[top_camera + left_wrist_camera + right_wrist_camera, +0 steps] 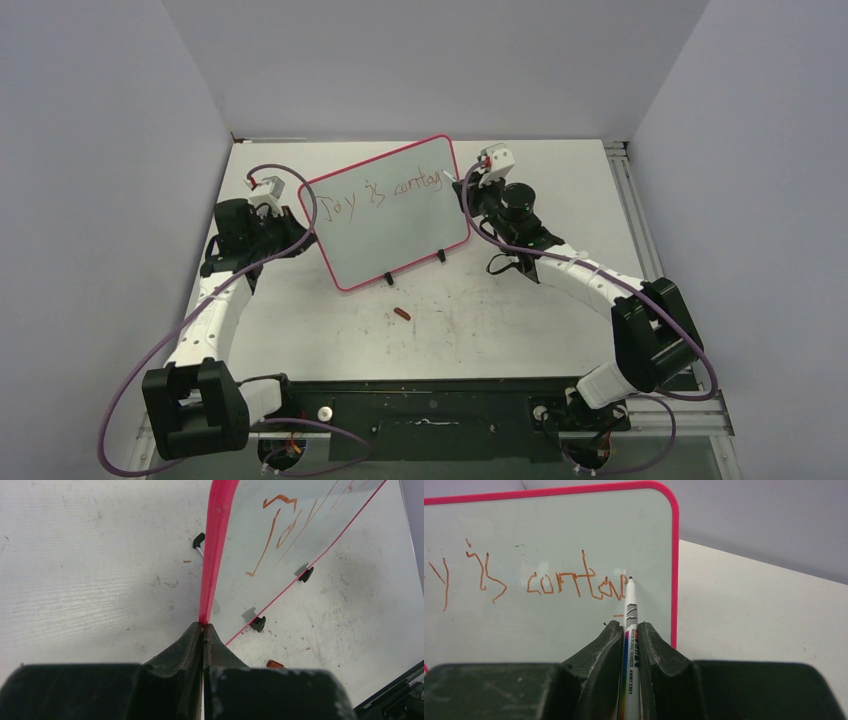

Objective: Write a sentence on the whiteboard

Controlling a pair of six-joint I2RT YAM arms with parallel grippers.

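Observation:
The whiteboard [385, 230] stands tilted on the table, its pink frame [217, 530] running up the left wrist view. My left gripper [203, 626] is shut on the frame's left edge [300, 218]. The sentence [549, 585] in reddish-brown reads about "Joy is contag" [385, 193]. My right gripper [630, 627] is shut on a white marker [630, 607], at the board's right side [470, 185]. The marker's dark tip sits at the end of the last letter, near the right frame. Whether it touches the surface I cannot tell.
A small reddish-brown cap [401, 315] lies on the scuffed tabletop in front of the board, also in the left wrist view [274, 664]. Two black feet [388, 277] prop the board. A metal rail [635, 210] lines the table's right edge; grey walls enclose the back.

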